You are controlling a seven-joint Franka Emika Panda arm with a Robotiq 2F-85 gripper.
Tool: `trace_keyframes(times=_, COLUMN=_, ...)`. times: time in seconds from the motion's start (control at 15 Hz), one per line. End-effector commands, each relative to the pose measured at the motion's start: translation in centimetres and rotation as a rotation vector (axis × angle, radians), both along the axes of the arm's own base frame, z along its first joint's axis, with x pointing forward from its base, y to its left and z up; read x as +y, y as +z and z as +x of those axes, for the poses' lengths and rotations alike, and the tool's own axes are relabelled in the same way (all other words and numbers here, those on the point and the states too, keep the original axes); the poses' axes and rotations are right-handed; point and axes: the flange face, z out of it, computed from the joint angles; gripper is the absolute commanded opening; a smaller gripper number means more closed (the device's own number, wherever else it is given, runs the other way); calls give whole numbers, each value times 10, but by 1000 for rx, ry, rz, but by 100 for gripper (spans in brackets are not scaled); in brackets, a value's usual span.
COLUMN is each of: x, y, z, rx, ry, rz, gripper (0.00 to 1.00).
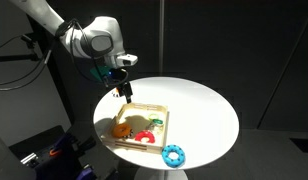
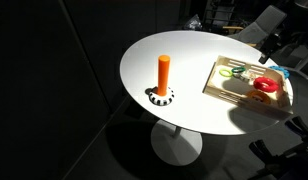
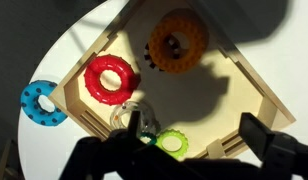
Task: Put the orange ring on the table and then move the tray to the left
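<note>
The orange ring (image 3: 177, 42) lies flat in a corner of the pale wooden tray (image 3: 234, 95); it also shows in an exterior view (image 1: 121, 127). The tray (image 1: 149, 104) sits near the edge of the round white table (image 1: 199, 110) and shows in both exterior views (image 2: 239, 88). My gripper (image 3: 194, 128) is open and empty. It hangs above the tray (image 1: 124, 92), apart from the orange ring.
In the tray also lie a red ring (image 3: 110, 78), a green ring (image 3: 172, 142) and a clear ring (image 3: 129, 118). A blue bumpy ring (image 3: 42, 103) lies on the table beside the tray. An orange peg (image 2: 164, 72) stands upright on the table, away from the tray.
</note>
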Motion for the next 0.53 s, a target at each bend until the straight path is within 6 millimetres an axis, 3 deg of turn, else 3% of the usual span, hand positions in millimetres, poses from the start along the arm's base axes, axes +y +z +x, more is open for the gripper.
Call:
trace_keyframes(times=0.0, x=-6, y=-24, z=-7, rx=14, ry=-24, rz=-12, gripper=100)
trace_keyframes(times=0.13, x=-9, y=-34, z=-9, rx=34, ry=-29, rz=-14, gripper=100)
trace_keyframes(times=0.47, x=-4, y=-34, z=-9, rx=50, ry=-15, rz=0, gripper=100)
